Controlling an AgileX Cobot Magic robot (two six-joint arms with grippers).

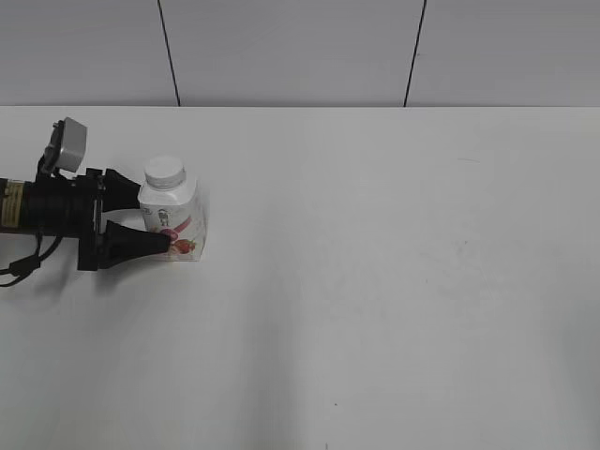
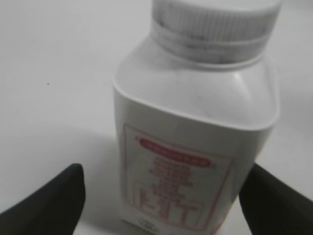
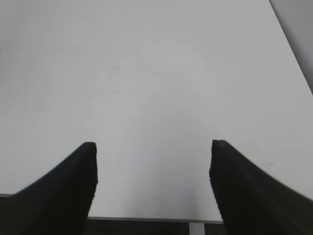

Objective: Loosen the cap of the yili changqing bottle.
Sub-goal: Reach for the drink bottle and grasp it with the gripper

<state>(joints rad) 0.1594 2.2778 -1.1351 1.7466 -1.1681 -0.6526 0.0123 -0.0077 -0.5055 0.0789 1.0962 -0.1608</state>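
Left arm cut off at the exterior view's left edge; left gripper spread around the yili changqing bottle, one finger in front against the label, the other mostly hidden behind; contact on the far side hard to judge; in the left wrist view, fingers apart on either side of the blurred label, unreadable; bottle upright at the table's left, long axis vertical, cap pointing up, seated on the neck; right gripper outside the exterior view, spread wide over bare tabletop near its edge, holding nothing
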